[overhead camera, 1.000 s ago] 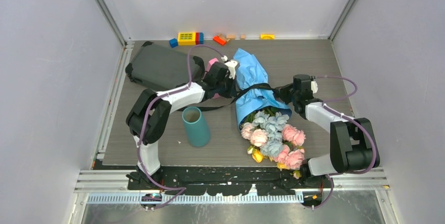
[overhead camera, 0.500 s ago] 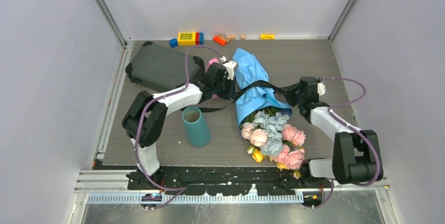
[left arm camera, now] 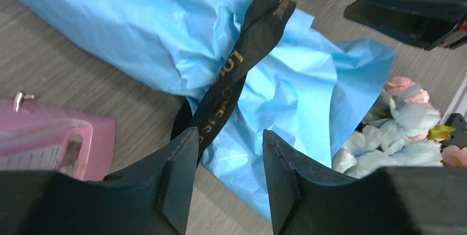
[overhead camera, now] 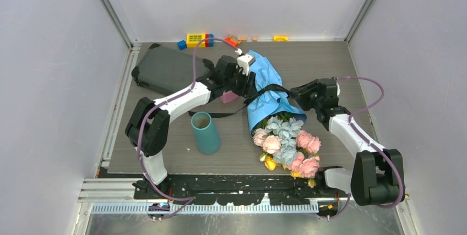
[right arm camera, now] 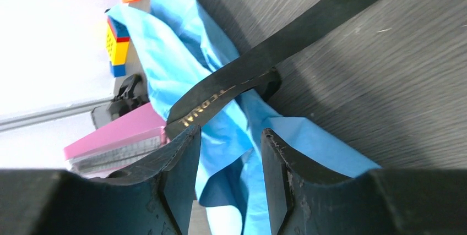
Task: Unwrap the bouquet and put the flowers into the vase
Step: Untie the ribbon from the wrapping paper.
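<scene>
Across crinkled blue wrap (left arm camera: 137,31), flat black ribbon (left arm camera: 242,53)

One bouquet (overhead camera: 268,102), one vase (overhead camera: 206,134) (teal), one metronome (overhead camera: 229,97)

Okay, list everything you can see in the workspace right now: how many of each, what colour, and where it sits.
bouquet wrap: one, blue paper, lying mid-table
ribbon: one, black with gold lettering, across the wrap
flowers: one bunch, pink, pale blue and yellow, spilling from the wrap's near end
vase: one, teal, upright, left of the flowers
case: one, dark grey, far left corner
metronome: one, pink, left of the wrap, partly under the left arm
toy blocks: several, yellow, blue, red, orange, along the far edge
table: one, grey wood grain
left tool: one, black, open, at the wrap's left side
right tool: one, black, open, at the ribbon's right end
</scene>
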Available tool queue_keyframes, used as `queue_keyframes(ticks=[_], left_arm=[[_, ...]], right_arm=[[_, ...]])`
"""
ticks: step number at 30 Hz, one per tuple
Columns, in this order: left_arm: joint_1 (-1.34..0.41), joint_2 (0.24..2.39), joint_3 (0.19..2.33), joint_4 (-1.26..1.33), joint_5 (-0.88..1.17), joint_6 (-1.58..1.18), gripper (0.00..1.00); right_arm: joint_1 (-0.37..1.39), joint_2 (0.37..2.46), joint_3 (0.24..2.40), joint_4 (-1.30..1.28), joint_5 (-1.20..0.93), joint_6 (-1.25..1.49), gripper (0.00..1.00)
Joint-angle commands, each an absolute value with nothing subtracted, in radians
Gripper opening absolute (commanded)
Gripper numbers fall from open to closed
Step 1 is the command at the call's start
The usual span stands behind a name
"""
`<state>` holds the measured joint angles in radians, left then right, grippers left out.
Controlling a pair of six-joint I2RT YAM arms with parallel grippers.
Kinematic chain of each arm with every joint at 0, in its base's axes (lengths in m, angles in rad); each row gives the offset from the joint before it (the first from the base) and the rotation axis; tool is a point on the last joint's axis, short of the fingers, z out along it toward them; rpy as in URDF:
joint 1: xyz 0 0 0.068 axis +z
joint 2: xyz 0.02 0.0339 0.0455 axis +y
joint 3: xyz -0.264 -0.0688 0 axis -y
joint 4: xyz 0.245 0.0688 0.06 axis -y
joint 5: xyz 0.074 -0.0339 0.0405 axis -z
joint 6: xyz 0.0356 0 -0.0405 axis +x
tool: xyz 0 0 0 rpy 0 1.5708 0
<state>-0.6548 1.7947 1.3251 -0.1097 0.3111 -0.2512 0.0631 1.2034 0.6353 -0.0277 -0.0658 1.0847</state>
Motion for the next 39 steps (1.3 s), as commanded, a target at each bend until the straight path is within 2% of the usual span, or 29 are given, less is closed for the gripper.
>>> queue_keyframes(ticks=[1, 20, 27, 33, 39], left_arm=[[-0.658, 1.841, 1.406, -0.138, 0.345, -0.226, 0.49], [-0.689, 1.923, 1.419, -0.095, 0.318, -0.256, 0.46], [-0.690, 1.926, 1.411, -0.097, 0.289, -0.250, 0.34], [-0.690, 1.924, 1.404, -0.092, 0.280, -0.251, 0.30], [-0.693, 1.916, 1.404, -0.092, 0.238, -0.228, 0.34]], right_arm=[[0.076, 1.228, 0.676, 0.074, -0.174, 1.150, 0.50], [0.190, 1.432, 0.673, 0.328, -0.149, 1.334, 0.51], [0.190, 1.451, 0.674, 0.355, -0.124, 1.351, 0.49], [0.190, 1.464, 0.687, 0.359, -0.104, 1.353, 0.42], [0.189, 1.466, 0.696, 0.356, -0.091, 1.356, 0.26]])
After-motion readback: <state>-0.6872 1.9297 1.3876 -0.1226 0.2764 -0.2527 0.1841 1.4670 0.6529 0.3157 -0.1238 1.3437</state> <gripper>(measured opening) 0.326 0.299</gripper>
